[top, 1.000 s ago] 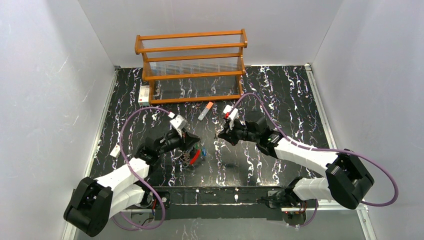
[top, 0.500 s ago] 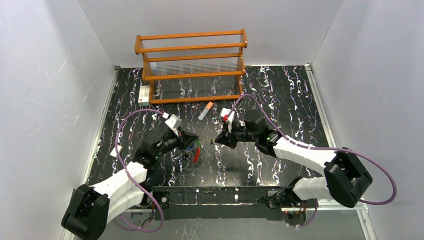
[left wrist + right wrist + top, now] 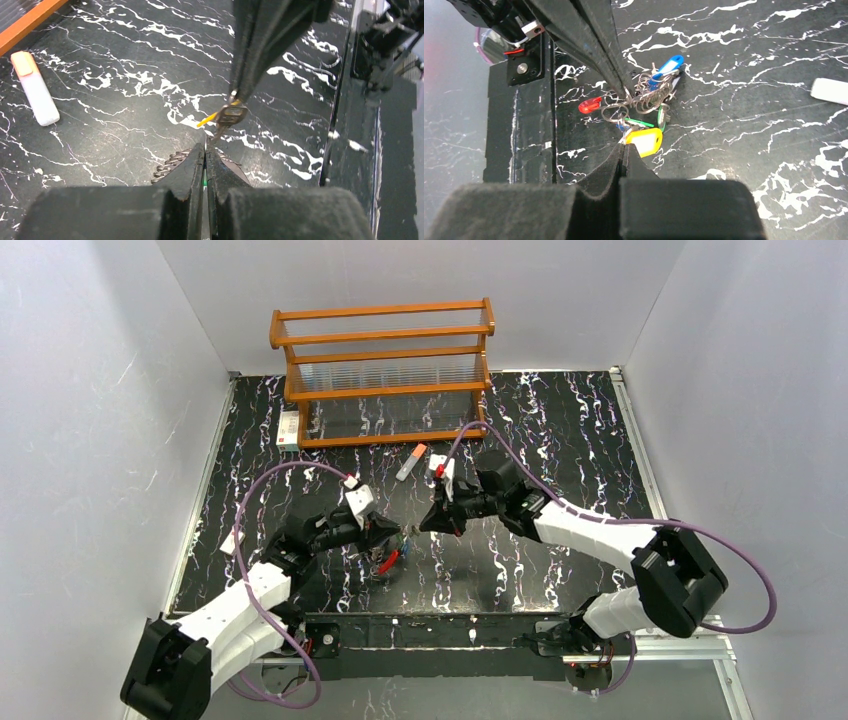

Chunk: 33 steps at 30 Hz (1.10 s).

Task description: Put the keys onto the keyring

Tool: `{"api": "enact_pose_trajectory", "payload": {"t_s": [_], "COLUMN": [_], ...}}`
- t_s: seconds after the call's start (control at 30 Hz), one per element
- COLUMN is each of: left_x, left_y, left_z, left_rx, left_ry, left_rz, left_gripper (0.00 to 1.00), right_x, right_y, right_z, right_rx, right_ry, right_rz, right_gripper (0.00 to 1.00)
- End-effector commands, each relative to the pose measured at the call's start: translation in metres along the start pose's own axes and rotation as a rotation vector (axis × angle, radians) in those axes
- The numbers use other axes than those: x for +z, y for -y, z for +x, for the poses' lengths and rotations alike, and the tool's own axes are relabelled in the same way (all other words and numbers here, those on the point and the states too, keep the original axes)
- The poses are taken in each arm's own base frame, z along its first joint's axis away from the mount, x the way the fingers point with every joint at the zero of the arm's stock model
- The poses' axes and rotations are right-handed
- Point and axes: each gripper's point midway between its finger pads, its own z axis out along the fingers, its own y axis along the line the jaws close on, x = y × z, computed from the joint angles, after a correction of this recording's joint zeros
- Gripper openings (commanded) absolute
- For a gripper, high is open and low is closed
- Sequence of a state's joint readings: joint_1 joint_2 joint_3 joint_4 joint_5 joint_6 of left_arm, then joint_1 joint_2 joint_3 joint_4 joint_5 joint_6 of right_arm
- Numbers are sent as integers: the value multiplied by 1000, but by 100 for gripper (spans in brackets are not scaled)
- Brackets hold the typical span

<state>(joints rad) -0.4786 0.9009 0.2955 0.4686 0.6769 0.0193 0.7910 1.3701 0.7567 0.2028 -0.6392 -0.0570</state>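
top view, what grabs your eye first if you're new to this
Mid-table, a tip-to-tip meeting: the left gripper shut on the keyring with its coloured keys, the right gripper pinching a yellow-headed key. Behind them, an orange wooden rack at the far edge.

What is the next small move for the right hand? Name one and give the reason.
Probably ease the right hand slightly toward the left hand, steering the yellow key onto the keyring. Both hands are shut, the right on that key, the left on the ring's wire, with the blue key already hanging there and the tips nearly meeting.
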Motion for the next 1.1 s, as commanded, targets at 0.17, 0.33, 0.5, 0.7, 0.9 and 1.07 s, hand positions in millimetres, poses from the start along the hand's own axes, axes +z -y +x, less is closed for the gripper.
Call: {"api": "enact_pose_trajectory", "payload": {"t_s": [0.17,0.33,0.5,0.7,0.9,1.07], "left_x": [-11,-11,-10,-12,-12,-12], "left_y": [20,18,18,17,17,18], "left_z": [5,5,6,3,3,4], "left_rx": [225,241,242,253,250,248], "left_ry": [-39,-38,-42,-36,-36,-39], "left_rz": [130,127,125,117,115,121], "left_gripper": [0,0,0,0,0,0], "right_x": [7,12,18,23,30,34], "right_y": [-11,-17,-22,-30,-32,-30], "right_z": [-21,-18,-12,-5,-7,-10], "right_rx": [-16,-24,-24,-11,-18,-12], "right_ry": [-6,-33,-75,-104,-111,-111], "right_rz": [-116,-138,-159,-193,-212,-205], "right_gripper": [1,1,1,1,1,1]}}
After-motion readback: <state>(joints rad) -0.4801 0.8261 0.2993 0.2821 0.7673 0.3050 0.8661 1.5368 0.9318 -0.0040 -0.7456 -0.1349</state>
